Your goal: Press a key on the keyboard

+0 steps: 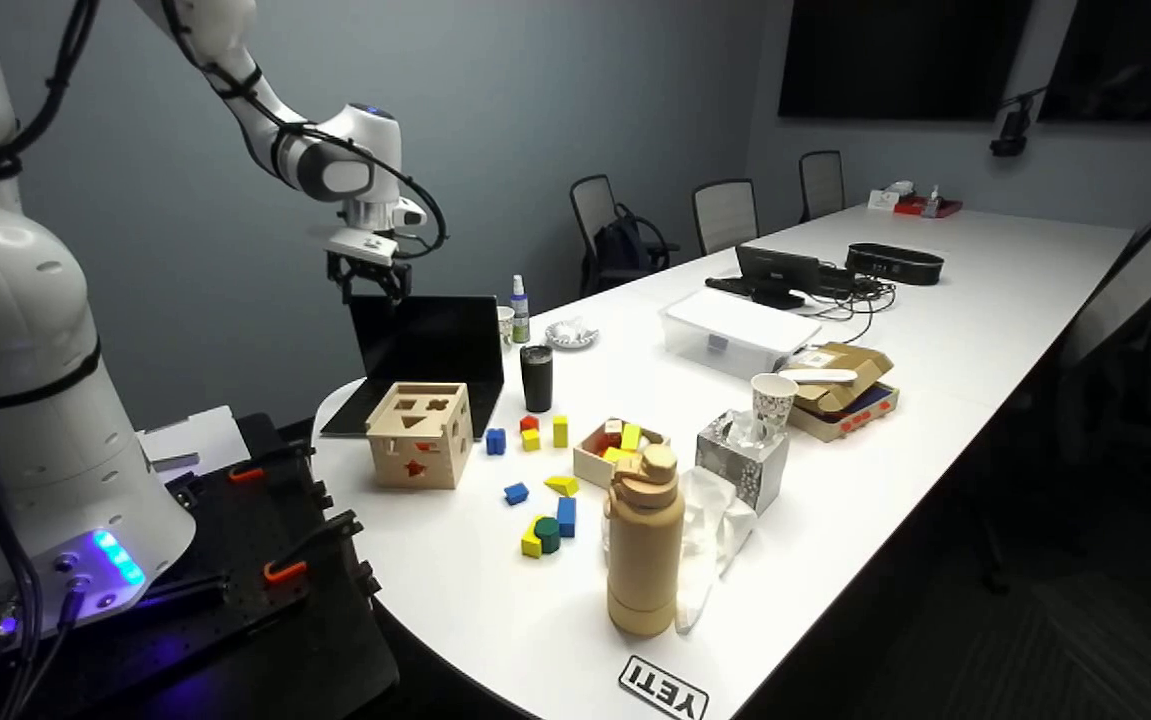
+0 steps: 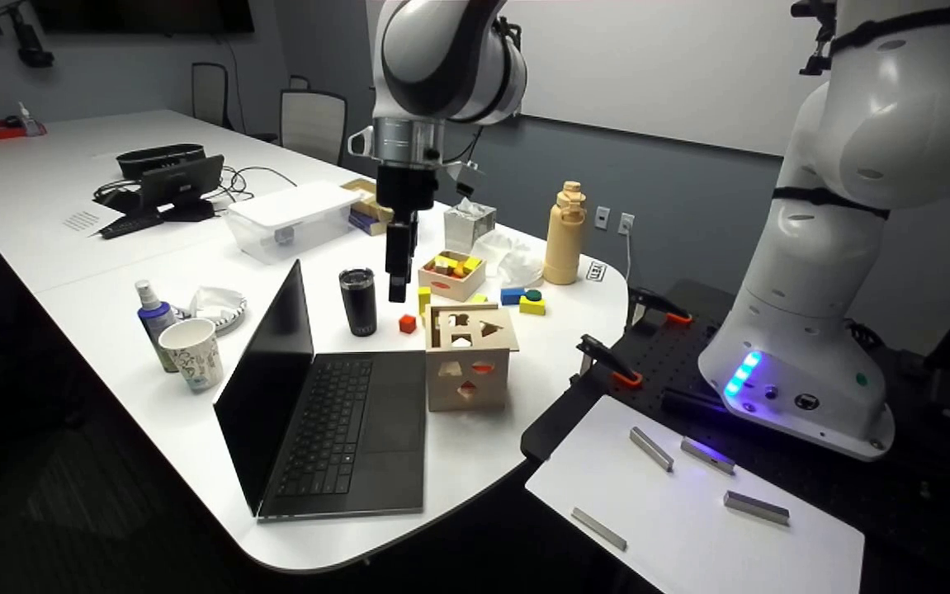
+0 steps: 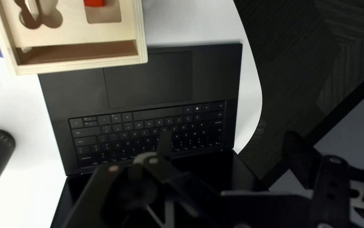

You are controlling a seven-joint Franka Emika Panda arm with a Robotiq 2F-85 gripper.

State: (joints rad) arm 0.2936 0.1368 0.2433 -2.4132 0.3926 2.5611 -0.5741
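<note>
1. A black laptop (image 1: 425, 350) was shown unfolded at the rounded end of a white counter (image 1: 455, 540), with its dark screen (image 2: 276, 375) raised.
2. The keyboard (image 3: 144, 131) was set into the laptop, between the trackpad (image 3: 148, 80) and the screen; its dark rows of keys (image 3: 117, 127) were seen most clearly in the wrist view.
3. The gripper (image 1: 372, 295) was held in the air above the laptop, apart from the keys, with its two fingers (image 3: 165, 144) spread; in the wrist view, the key rows were partly covered by one of them.
4. A wooden shape-sorter cube (image 2: 468, 379) was placed just beside the laptop's front edge (whether the two touched could not be told).
5. A black tumbler (image 2: 358, 302) was stood upright near one side of the laptop, while a paper cup (image 2: 192, 355) and a spray bottle (image 2: 157, 322) were set upright behind the screen.
6. Blocks (image 1: 566, 516) in blue, yellow, red and green were scattered across the counter near the cube, and more were gathered in a small wooden box (image 1: 590, 465).
7. A tan bottle (image 1: 646, 545) was stood upright near a tissue box (image 1: 725, 460), and a crumpled white sheet (image 1: 720, 520) was seen between them.
</note>
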